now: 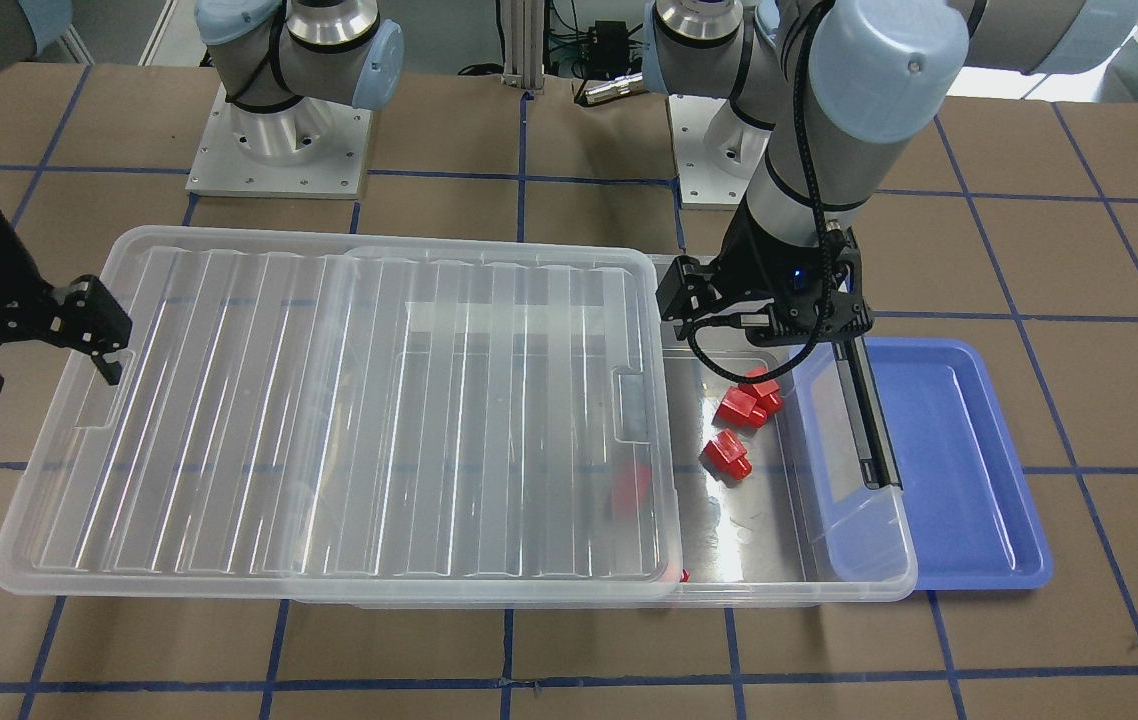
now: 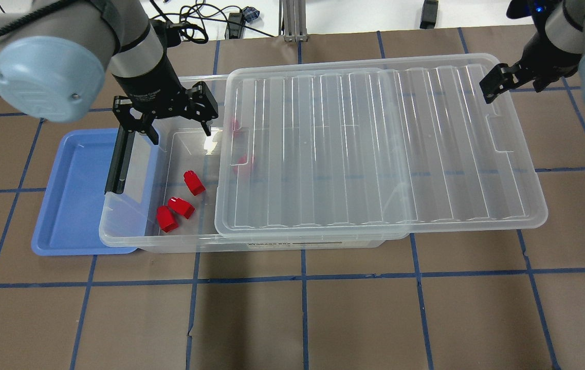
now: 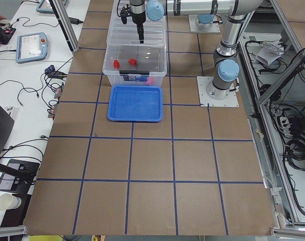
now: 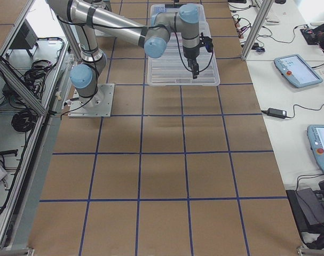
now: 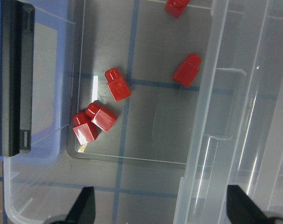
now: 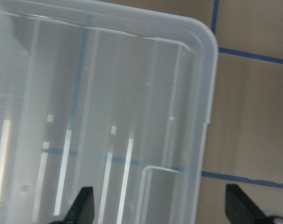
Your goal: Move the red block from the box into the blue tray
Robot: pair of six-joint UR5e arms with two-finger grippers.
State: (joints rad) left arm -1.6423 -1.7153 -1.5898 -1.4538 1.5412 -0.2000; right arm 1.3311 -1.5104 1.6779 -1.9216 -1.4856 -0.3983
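Note:
The clear box [image 2: 133,240] lies across the table with its ribbed lid [image 2: 375,149] slid toward my right, so the left end is uncovered. Three red blocks [image 2: 194,182] [image 2: 181,206] [image 2: 166,218] lie loose in the uncovered part. Two more show dimly under the lid [image 2: 243,163]. The blue tray [image 2: 74,205] sits empty at the box's left end, partly under the end with the black handle [image 2: 117,159]. My left gripper [image 2: 177,128] hangs open and empty above the uncovered part; its wrist view [image 5: 162,210] looks down on the blocks [image 5: 118,85]. My right gripper [image 2: 498,85] is open at the lid's far right corner.
The brown table carries blue tape grid lines. The lid overhangs the box on my right side [image 1: 49,560]. Both arm bases [image 1: 279,140] stand behind the box. Operator tables with tablets [image 3: 31,46] and cables lie beyond the table's edge.

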